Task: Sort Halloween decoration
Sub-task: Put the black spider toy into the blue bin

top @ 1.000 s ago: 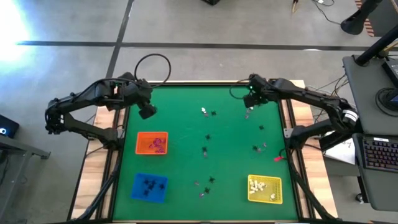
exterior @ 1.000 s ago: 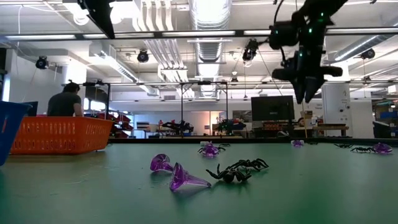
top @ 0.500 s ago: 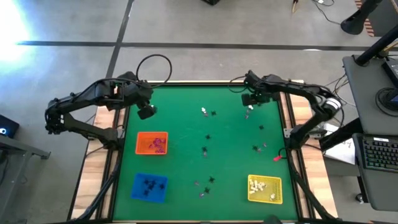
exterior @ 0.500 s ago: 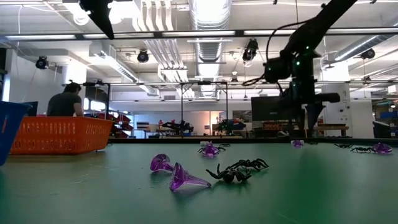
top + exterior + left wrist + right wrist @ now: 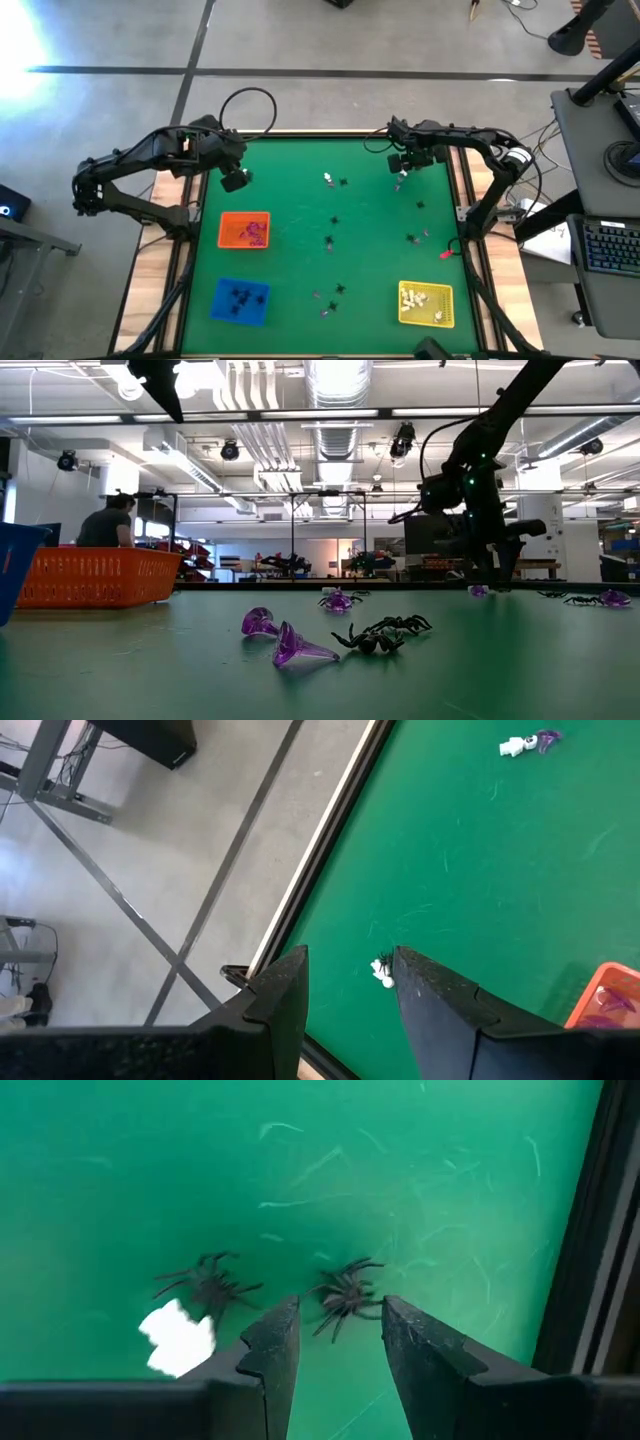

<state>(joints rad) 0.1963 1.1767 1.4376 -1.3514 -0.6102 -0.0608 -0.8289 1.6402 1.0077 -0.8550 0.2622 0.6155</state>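
While person (image 5: 104, 523) stands behind green table (image 5: 300, 230), both end effectors gape, empty.

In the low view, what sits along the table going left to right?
Blue tray → orange tray → two purple trinkets → black spider → right gripper → purple trinket at far right.

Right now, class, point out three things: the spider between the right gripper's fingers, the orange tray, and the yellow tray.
spider (image 5: 345, 1296), right wrist view, on its dark body between the fingers.
orange tray (image 5: 226, 222), high view, on its upper left rim.
yellow tray (image 5: 450, 292), high view, on its upper right rim.
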